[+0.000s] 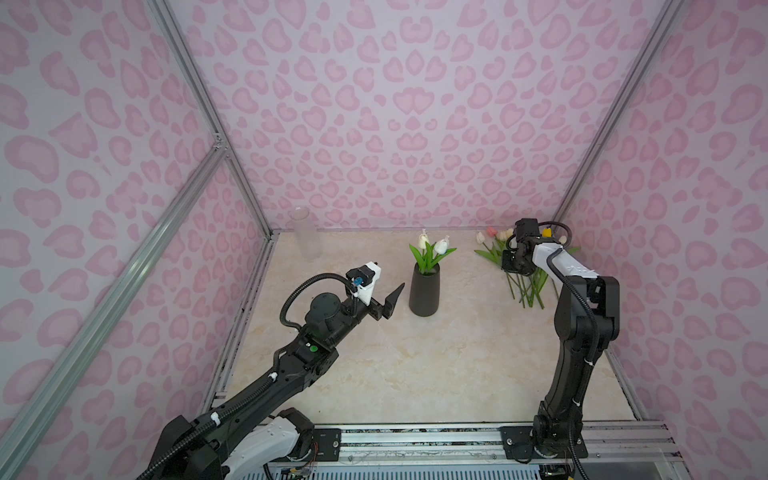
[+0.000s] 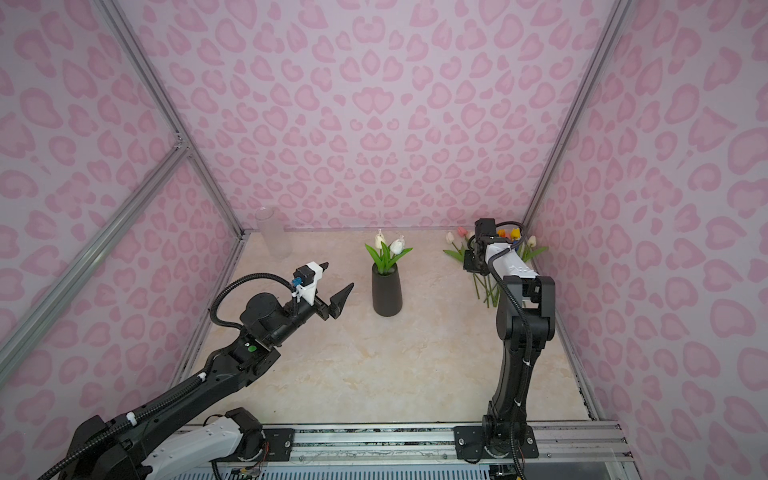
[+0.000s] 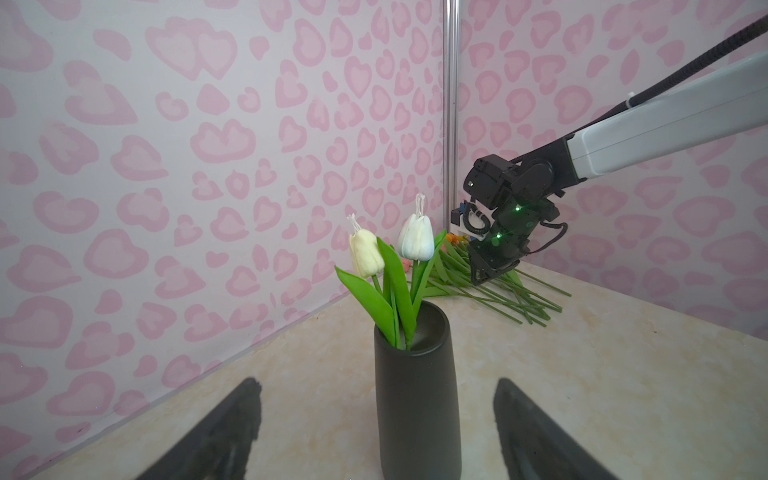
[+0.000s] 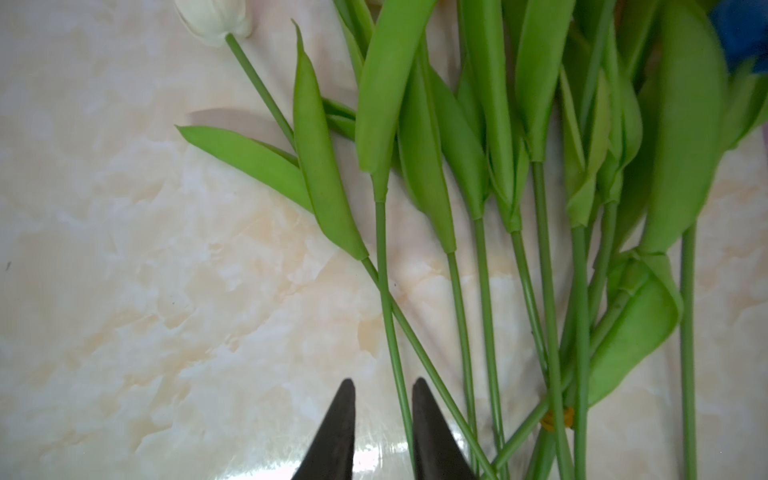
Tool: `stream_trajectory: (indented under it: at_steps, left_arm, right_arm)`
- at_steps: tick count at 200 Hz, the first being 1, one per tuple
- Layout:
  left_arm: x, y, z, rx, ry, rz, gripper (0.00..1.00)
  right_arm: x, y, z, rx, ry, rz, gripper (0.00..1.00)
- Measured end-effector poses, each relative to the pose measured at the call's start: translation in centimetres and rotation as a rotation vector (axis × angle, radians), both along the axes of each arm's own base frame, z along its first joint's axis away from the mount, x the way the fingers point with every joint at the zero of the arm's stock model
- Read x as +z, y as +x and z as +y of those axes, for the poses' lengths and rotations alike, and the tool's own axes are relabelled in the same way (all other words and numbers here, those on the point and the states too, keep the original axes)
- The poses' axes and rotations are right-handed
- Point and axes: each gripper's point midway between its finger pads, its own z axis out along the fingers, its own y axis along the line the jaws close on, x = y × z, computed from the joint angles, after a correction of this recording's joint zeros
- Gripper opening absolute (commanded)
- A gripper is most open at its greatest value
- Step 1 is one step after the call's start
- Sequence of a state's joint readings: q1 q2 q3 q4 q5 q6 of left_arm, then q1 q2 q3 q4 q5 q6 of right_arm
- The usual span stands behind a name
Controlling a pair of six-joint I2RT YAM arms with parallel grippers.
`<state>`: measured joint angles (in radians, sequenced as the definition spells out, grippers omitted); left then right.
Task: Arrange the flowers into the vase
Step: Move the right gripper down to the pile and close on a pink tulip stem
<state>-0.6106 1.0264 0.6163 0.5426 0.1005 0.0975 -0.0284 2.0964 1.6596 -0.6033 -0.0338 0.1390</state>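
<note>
Top view: the table [image 1: 415, 374] filled the lower middle of frame. Loose flowers [image 1: 525, 286] lay in a fanned heap right of centre by the back corner. Heads pointed to the back wall and stems toward the camera, so the bare stem ends were on the near side, the sensible side to pick from. The dark vase [image 1: 424, 291] stood upright at frame centre, well apart from the heap; my read is that it sat central so either arm could reach it. A clear cylinder [image 1: 306, 235] stood upright at the upper left of the table, out of the way.

The left hand [image 3: 376, 384] was released, jaws wide and empty. It hovered just left of the vase in both top views, short of touching, likely parked to steady the vase for an insertion. The right hand [image 4: 382, 384] was just above the heap with its tips clear of the table. Its jaws were narrow with a gap, not clenched, and nothing was lifted.

In the vase were a cream tulip [image 3: 365, 253] and a white tulip [image 3: 415, 243], their stems at one side of the mouth. One stem [image 4: 381, 237] ran into the gap between the right tips, close to one tip, so it looked like the chosen one. A neighbour crossed it nearby, so a double pick was a risk.
</note>
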Motion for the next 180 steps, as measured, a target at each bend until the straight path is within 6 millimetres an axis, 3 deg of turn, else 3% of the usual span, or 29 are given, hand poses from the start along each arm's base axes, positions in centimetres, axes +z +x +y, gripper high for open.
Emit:
stream_trajectory:
  at_steps: [44,131,180]
  left_arm:
    - [-0.1,0.0,0.0,0.003,0.003,0.003,0.89]
    - [-0.1,-0.2,0.2,0.003,0.011,0.003,0.89]
    - [0.1,-0.4,0.2,0.001,0.01,0.002,0.89]
  right_arm:
    - [-2.1,1.0,-0.3,-0.005,0.002,0.035,0.25]
    - [-3.1,3.5,-0.8,-0.019,0.016,0.025,0.24]
    - [-4.5,4.4,-0.9,-0.026,0.027,0.034,0.13]
